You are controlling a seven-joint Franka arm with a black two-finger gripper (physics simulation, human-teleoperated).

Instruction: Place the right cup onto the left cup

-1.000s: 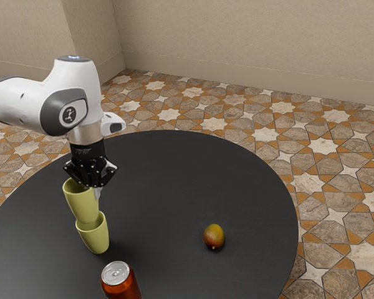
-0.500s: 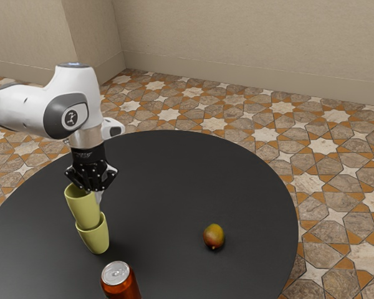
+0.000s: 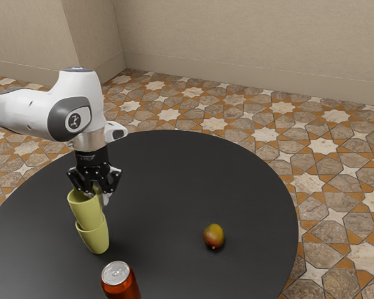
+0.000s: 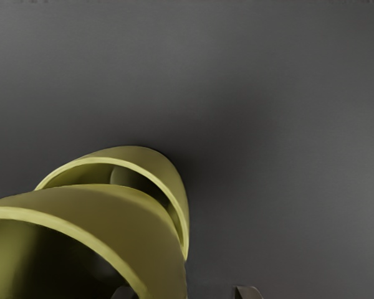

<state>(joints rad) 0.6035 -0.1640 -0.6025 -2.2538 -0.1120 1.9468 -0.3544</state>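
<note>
The gripper (image 3: 101, 197) stands open at the rim of the upper yellow-green cup (image 3: 87, 212), astride its wall. One finger is inside the cup, and the other stands off its outer side with a gap. In the wrist view the open gripper (image 4: 186, 294) straddles the wall of the upper cup (image 4: 128, 215). That cup sits partly inside the lower cup (image 3: 93, 239), leaning a little toward the exterior view's left. The lower cup (image 4: 151, 163) stands on the table, and its rim shows around the upper one.
A red can (image 3: 121, 284) with a silver top stands near the cups, toward the exterior view's lower edge. A mango (image 3: 214, 236) lies on the black round table (image 3: 181, 180), toward the exterior view's right from the cups.
The upper cup has sunk deeper into the lower cup and leans less. My hand has come down and shifted slightly toward the exterior view's right, and the outer finger has parted from the cup wall.
</note>
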